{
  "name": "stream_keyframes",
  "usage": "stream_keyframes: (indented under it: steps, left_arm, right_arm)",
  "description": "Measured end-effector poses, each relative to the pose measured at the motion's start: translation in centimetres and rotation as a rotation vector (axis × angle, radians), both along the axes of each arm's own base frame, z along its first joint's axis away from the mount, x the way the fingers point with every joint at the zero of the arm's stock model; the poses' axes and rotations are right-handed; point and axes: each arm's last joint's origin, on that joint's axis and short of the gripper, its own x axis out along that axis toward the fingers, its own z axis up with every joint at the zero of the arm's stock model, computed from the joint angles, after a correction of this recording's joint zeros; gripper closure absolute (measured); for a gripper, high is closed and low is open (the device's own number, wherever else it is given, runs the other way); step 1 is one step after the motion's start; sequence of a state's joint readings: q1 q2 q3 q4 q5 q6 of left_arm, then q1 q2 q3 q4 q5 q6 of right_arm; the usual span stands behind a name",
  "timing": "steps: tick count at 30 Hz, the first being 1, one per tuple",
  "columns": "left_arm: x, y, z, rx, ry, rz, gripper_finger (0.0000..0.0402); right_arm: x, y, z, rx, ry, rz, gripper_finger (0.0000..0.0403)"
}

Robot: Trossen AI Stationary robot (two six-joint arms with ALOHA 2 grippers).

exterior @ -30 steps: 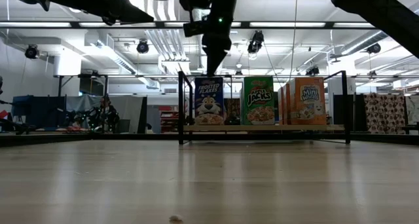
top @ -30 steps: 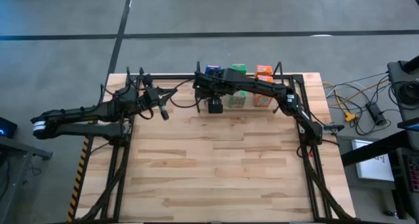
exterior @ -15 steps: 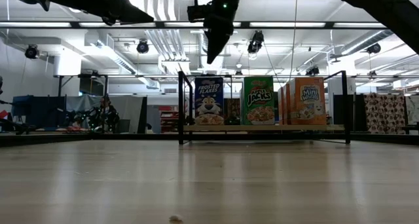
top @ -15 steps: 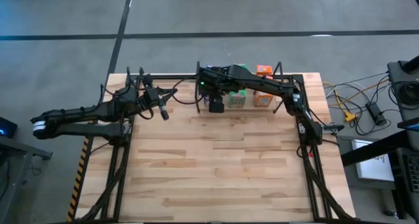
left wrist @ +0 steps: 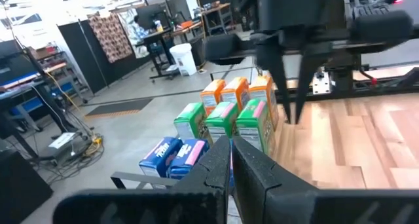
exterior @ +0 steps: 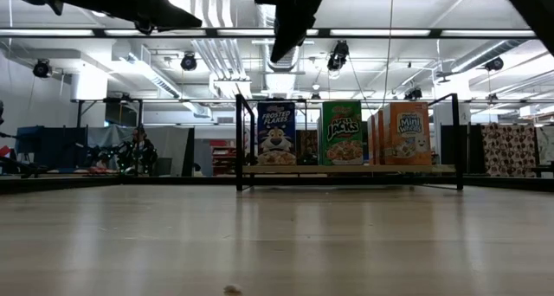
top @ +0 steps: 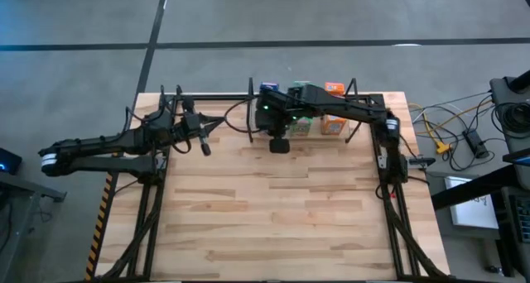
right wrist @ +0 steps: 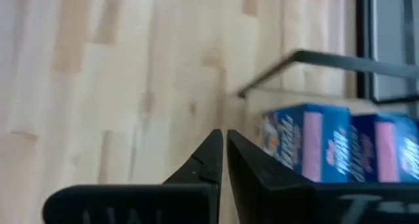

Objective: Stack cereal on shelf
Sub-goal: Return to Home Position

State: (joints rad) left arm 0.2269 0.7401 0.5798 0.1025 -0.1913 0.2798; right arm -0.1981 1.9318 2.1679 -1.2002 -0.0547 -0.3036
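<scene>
Both pincers pressed together, empty: right gripper (right wrist: 223, 133) hangs just before the small light-wood, black-rod-framed shelf (exterior: 346, 169) of blue, green, orange cereal boxes (exterior: 343, 133); left gripper (left wrist: 230, 140) well aside.

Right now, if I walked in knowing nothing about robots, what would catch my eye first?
First the bright cereal boxes, blue, green and orange, standing in rows on the little wooden shelf at the table's far edge. Next comes the right gripper, which hangs above the table in front of the shelf's blue end with its fingers shut on nothing. The left gripper waits off to the shelf's left.
</scene>
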Motion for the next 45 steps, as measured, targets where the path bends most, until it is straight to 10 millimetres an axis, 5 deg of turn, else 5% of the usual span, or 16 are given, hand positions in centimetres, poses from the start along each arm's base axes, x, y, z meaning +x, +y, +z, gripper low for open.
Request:
stream_keyframes:
  steps: [7,18,32,45]
  left_arm:
    - [-0.4,-0.2,0.2,-0.010,-0.010,-0.004,0.0401]
    - [-0.6,-0.2,-0.8,-0.070,0.012,-0.001,0.0401]
    - [-2.5,-1.9,-4.4,-0.305,-0.006,-0.204,0.0401]
    - [-5.3,-2.6,-5.3,-0.311,-0.099,-0.228,0.0401]
  right_arm:
    - [-3.0,1.9,-2.8,-0.032,-0.176,0.091,0.0390]
    - [-9.5,3.7,-9.4,-0.107,-0.748,0.298,0.0390]
    - [-20.9,5.6,-10.0,-0.166,-0.958,0.297,0.0390]
    - [-28.3,6.8,-12.4,-0.120,-1.174,0.272,0.0390]
